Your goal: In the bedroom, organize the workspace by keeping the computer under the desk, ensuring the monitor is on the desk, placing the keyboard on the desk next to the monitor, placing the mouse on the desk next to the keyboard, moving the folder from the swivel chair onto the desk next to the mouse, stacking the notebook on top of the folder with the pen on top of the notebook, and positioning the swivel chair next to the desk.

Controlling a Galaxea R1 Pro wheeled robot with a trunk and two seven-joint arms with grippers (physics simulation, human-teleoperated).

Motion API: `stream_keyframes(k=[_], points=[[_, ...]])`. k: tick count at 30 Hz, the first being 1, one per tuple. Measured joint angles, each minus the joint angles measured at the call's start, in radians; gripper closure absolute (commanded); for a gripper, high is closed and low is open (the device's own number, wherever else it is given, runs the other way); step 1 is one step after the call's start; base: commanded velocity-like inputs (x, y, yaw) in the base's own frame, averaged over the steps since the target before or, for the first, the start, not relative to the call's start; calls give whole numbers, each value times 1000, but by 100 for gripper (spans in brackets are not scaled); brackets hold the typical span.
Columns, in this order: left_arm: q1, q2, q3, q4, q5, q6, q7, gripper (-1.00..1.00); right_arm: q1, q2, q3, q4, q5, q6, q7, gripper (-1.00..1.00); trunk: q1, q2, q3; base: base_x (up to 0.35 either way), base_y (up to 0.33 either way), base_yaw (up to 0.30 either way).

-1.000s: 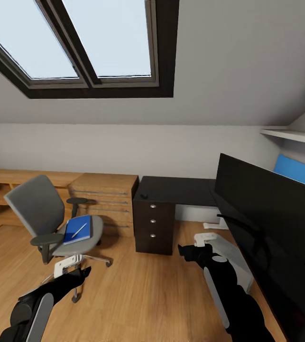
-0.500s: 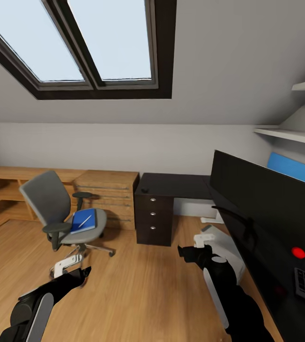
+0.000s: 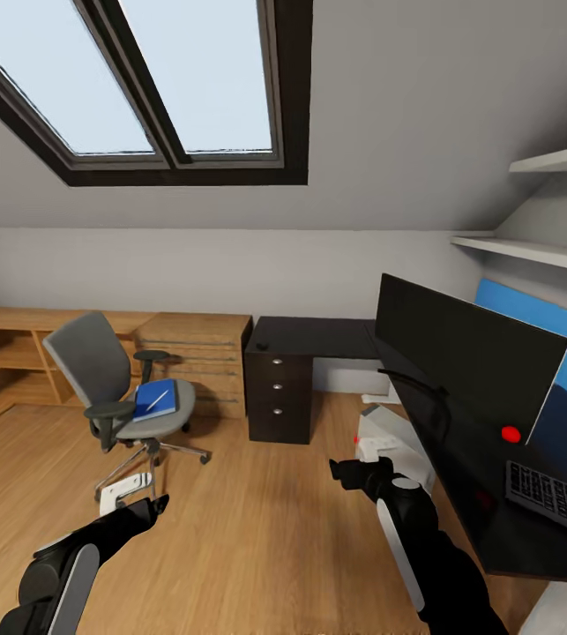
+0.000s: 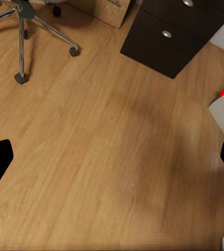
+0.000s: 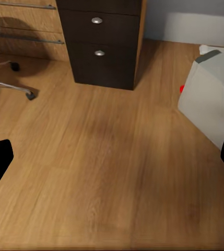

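The grey swivel chair stands on the wooden floor left of the black desk. A blue folder lies on its seat with a thin white pen on top; the notebook is out of view. The wide black monitor stands on the desk's right wing, and the keyboard lies in front of it. A small black mouse sits above the drawer unit. The pale computer stands on the floor under the desk. My left gripper and right gripper hang open and empty over the floor.
A light wooden drawer chest and a low wooden bench line the back wall. White shelves and a blue panel are on the right wall. The chair's chrome base and the computer flank open floor.
The whole head view has shifted: desk, monitor and chair look farther off, and the keyboard has come further into view. Both arms hold the same pose.
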Motion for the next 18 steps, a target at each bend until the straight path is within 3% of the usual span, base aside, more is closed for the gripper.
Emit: stream_keyframes(k=[5,10,14,18], points=[[0,0,0,2,-1,-2,1,-100,0,0,1,1,0,0,-1,-100,0,0,0,-42,-2,-212],[0,1,1,6,-1,-3,2,-100,0,0,1,2,0,1,-2,-100,0,0,0,-216,-104,-44],[0,1,1,6,-1,-4,3,-100,0,1,2,3,1,1,-3,-100,0,0,0,-254,-210,-4],[0,4,3,27,-2,-8,6,-100,-1,-1,-1,-9,2,-1,-3,-100,0,0,0,-29,-330,0]])
